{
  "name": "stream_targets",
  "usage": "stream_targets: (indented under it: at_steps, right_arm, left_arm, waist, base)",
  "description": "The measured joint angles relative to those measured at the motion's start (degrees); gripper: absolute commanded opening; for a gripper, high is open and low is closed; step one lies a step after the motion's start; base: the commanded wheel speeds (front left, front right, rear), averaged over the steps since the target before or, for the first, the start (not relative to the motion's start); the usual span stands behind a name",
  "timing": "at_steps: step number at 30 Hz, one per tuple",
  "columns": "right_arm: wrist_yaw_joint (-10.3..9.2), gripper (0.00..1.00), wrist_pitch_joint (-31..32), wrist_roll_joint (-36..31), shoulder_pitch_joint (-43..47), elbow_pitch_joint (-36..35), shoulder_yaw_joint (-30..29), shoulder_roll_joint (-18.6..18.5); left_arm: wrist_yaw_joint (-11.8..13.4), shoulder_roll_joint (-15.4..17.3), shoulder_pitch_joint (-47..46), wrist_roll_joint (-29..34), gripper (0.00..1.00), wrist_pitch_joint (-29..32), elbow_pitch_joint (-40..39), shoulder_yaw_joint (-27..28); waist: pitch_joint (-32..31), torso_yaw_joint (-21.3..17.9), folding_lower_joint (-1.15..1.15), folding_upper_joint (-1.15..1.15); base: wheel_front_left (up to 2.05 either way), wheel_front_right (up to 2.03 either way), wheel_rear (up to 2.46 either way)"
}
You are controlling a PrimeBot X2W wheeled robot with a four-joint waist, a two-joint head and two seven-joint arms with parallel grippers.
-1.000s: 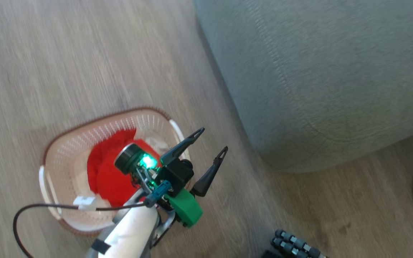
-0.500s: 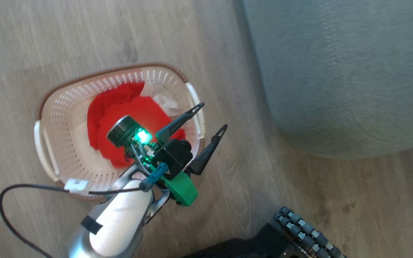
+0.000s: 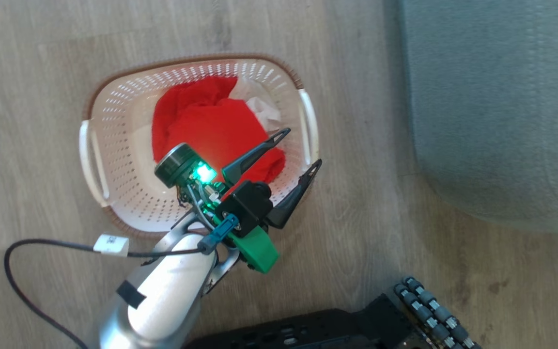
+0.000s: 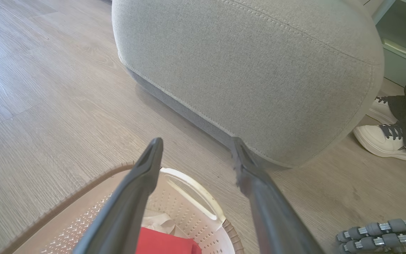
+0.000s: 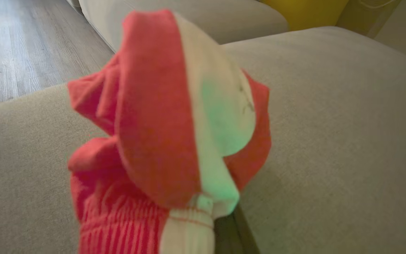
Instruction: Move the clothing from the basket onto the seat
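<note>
Fingers (image 4: 132,197) of the left gripper (image 3: 302,147) stand spread wide, gripping nothing. One seat (image 4: 259,70) — the biggest thing — rises beyond their tips, with bare floor between. One basket (image 3: 124,160) sits beneath them, its white handle (image 4: 197,188) between the two tips. One red heap of clothing (image 3: 211,131) lies inside, under the inner finger. Right gripper (image 5: 229,229) is clenched on one red-and-white garment (image 5: 153,123) above the seat — the cloth hides its fingertips. Two white shoes (image 4: 382,141) stand right of the left fingers.

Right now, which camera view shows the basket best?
The head view: nearly the whole basket appears from above, rim, both handles, red clothing inside. The left wrist view catches one corner with a handle.
</note>
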Motion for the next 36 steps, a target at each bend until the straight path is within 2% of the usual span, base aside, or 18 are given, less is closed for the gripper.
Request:
stream_targets:
  at_steps: [4, 9, 10, 11, 24, 28, 36]
  right_arm:
    - [0.00, 0.00, 0.4, -1.6, -1.8, 4.0, 0.1, -0.2]
    - [0.00, 0.00, 1.1, -2.0, -2.1, 5.9, 0.3, -0.1]
    - [0.00, 0.44, 0.7, -2.0, -2.2, 6.4, -0.1, -0.2]
    - [0.00, 1.00, 0.4, -2.1, -2.3, 6.6, -0.4, -0.2]
    - [0.00, 1.00, 0.3, -3.4, -2.1, 7.9, 1.0, 0.3]
    - [0.00, 1.00, 1.1, -4.9, -1.4, 8.0, 4.0, 0.7]
    - [0.00, 1.00, 0.9, -6.2, 2.4, 6.7, 10.3, 4.0]
  left_arm:
    - [0.0, -0.1, -0.7, 0.0, 1.00, 0.0, -0.2, -0.1]
    - [0.4, -0.5, -0.8, -0.1, 1.00, 0.0, -0.4, -0.1]
    - [0.4, -0.7, -0.8, -0.1, 1.00, 0.0, -0.4, -0.1]
    - [0.4, -0.8, -0.8, -0.1, 1.00, 0.0, -0.4, -0.2]
    - [0.5, -1.3, -0.7, -0.9, 1.00, 0.0, 0.8, -1.4]
    - [0.5, -1.7, -0.2, -1.6, 1.00, 0.0, 1.0, -1.2]
    - [0.5, -2.2, 4.0, -2.1, 1.00, 0.0, 1.6, 0.2]
  waist:
    - [0.8, 1.5, 0.00, 0.00]
    - [1.3, 2.3, 0.00, 0.00]
    - [1.2, 2.3, 0.00, 0.00]
    - [1.2, 2.4, 0.00, 0.00]
    - [-3.9, 0.9, -0.01, 0.00]
    - [-6.9, 0.2, -0.01, 0.00]
    - [-14.1, -1.3, -0.01, 0.01]
  base:
    - [0.00, 0.00, 0.00]
    - [0.00, 0.00, 0.00]
    - [0.00, 0.00, 0.00]
    - [0.00, 0.00, 0.00]
    - [0.00, 0.00, 0.00]
    - [0.00, 0.00, 0.00]
    - [0.00, 0.00, 0.00]
